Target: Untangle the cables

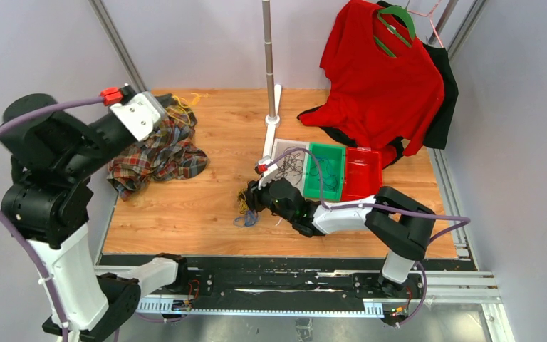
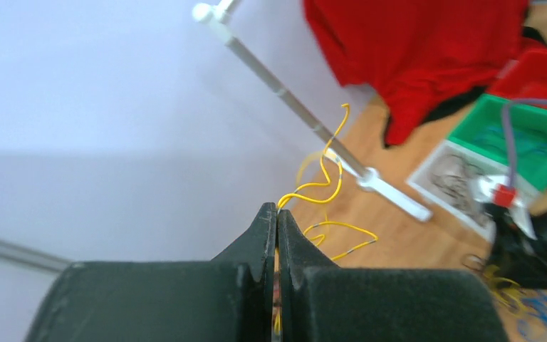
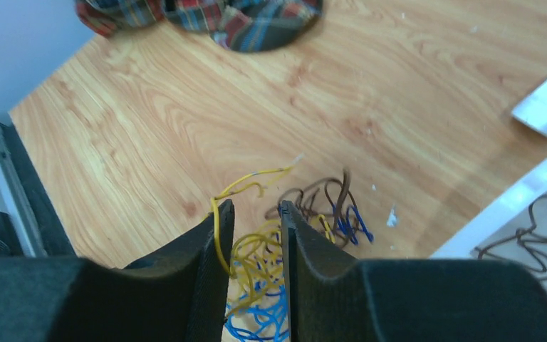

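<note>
**Top external view: two grippers, one on a yellow strand, one over the wad**

Top external view showed two arms on one wooden worktop (image 1: pixel 206 206). The left gripper (image 2: pixel 276 211) was raised at the far left, above a single plaid cloth (image 1: pixel 160 153). Its jaws were pressed together on one yellow cable (image 2: pixel 325 187), which curled out past the fingertips. How far that cable ran between the fingers was hidden.

The right gripper (image 3: pixel 256 212) reached low over the middle of the worktop, at the wad of cables (image 1: pixel 246 212). Its jaws stood narrowly apart, with yellow loops (image 3: pixel 256 251) lying loosely in the gap. One loop lay against the inner face of a finger. Three colours could be counted in the wad: yellow, blue (image 3: pixel 265 322) and dark brown (image 3: pixel 325 199). The blue loops were cut off by the lower edge of the right wrist view.

Three trays sat side by side just behind the right arm. The white tray (image 1: pixel 279 147) held thin dark cables, and the green tray (image 1: pixel 315 188) held fine strands too small to count. Next to them was the red tray (image 1: pixel 365 189). One red shirt (image 1: pixel 384 85) hung on a green hanger (image 1: pixel 397 23), partly covering a black garment (image 1: pixel 447 92).
</note>
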